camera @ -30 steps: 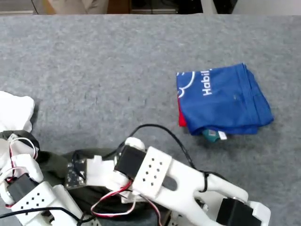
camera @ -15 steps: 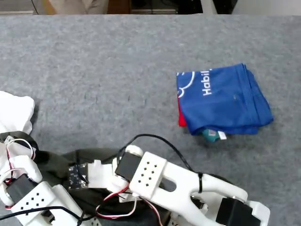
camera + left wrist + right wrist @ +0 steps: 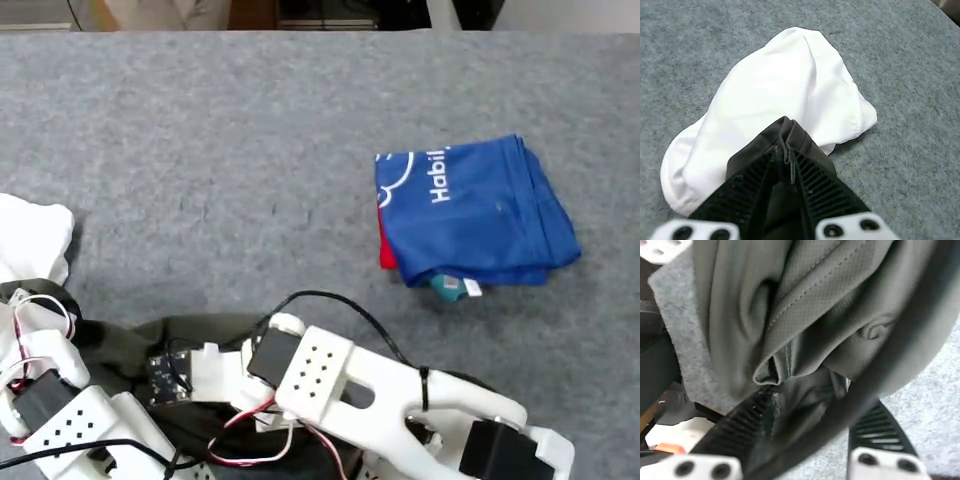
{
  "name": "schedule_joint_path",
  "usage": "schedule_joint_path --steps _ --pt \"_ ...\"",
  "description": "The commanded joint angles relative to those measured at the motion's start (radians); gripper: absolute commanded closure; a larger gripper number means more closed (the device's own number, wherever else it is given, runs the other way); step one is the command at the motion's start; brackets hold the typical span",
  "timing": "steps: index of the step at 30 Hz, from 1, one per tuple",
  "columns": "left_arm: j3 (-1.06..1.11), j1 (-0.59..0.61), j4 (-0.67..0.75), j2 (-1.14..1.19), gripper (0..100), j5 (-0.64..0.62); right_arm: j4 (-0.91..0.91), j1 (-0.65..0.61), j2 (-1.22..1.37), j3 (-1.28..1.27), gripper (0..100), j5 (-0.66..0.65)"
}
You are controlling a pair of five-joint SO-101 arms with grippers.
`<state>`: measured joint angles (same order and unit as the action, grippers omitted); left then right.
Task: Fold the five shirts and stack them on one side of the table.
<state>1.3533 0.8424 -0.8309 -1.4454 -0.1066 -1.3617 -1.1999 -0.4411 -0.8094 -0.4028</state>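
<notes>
Dark olive shirt (image 3: 805, 305) tight in left gripper (image 3: 788, 156) above white shirt (image 3: 775, 90); right gripper (image 3: 815, 410) low, apart around its folds.

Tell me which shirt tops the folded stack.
The blue shirt: folded flat, it lies over the red shirt. The white shirt is crumpled at the table's edge, and the dark shirt is bunched under the arms.

You see white lettering (image 3: 437, 180) on the folded blue shirt (image 3: 480, 215), cut off at its far edge; the tag (image 3: 455, 288) is too small to read.
</notes>
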Motion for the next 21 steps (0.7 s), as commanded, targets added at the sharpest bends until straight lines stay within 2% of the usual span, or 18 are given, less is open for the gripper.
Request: schedule_joint_path --steps 1,10,15,21 --pt "-0.014 0.000 0.017 -0.008 98 -0.008 -0.020 -0.015 -0.021 0.001 78.6 -0.006" --pt "-0.014 0.000 0.018 -0.008 98 -0.008 -0.187 -0.015 -0.145 0.047 78.6 -0.006" --pt "-0.014 0.000 0.017 -0.008 98 -0.008 -0.143 -0.058 -0.154 0.042 78.6 -0.014" --pt "-0.014 0.000 0.017 -0.008 98 -0.008 -0.014 -0.071 -0.005 0.047 78.3 -0.014"
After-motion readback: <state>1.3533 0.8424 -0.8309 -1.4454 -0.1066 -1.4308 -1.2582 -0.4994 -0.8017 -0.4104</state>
